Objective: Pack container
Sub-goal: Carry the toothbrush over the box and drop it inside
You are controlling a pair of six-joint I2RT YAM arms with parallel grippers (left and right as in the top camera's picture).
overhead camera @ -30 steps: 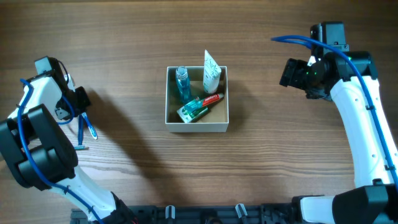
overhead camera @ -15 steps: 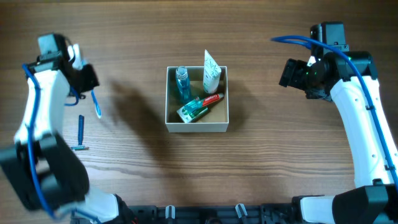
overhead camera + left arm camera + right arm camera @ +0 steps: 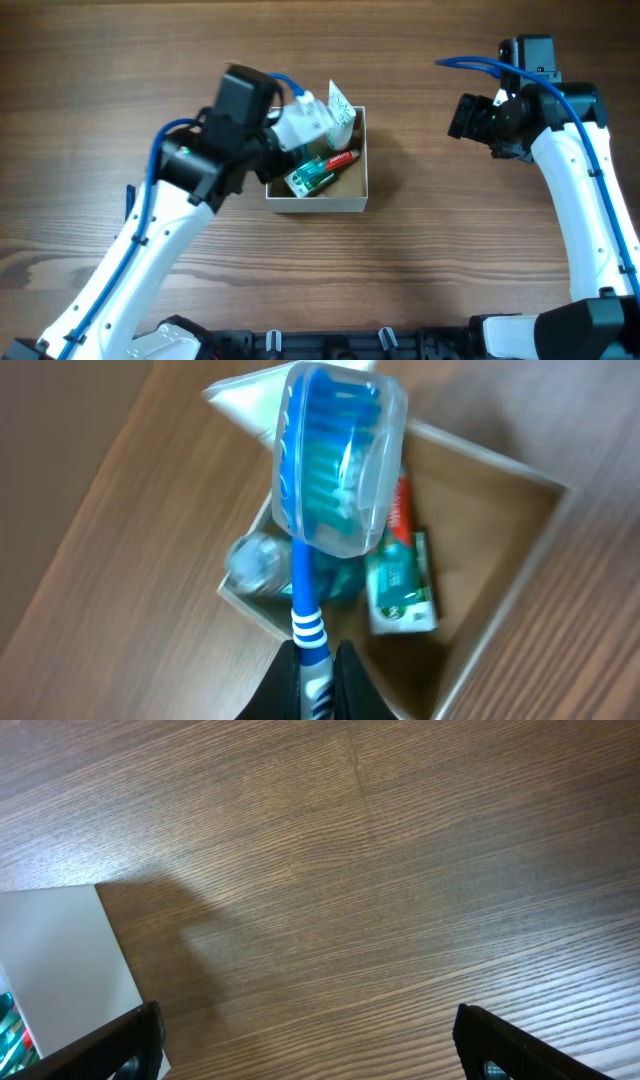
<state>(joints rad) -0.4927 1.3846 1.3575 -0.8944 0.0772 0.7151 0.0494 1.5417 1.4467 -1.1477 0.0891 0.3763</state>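
Left arm has swung in from bench's left side and now hangs over container at bench centre. Left fingers clamp toothbrush by handle, capped head above toothpaste and bottle already inside. Judged: drop-in imminent. Right fingers spread wide, empty, parked well right, unmoved.

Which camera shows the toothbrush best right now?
The left wrist view: the blue toothbrush, bristles under a clear cap, fills the frame, held by the left gripper above the container. Overhead, the left arm hides it. The right wrist view shows none of it.
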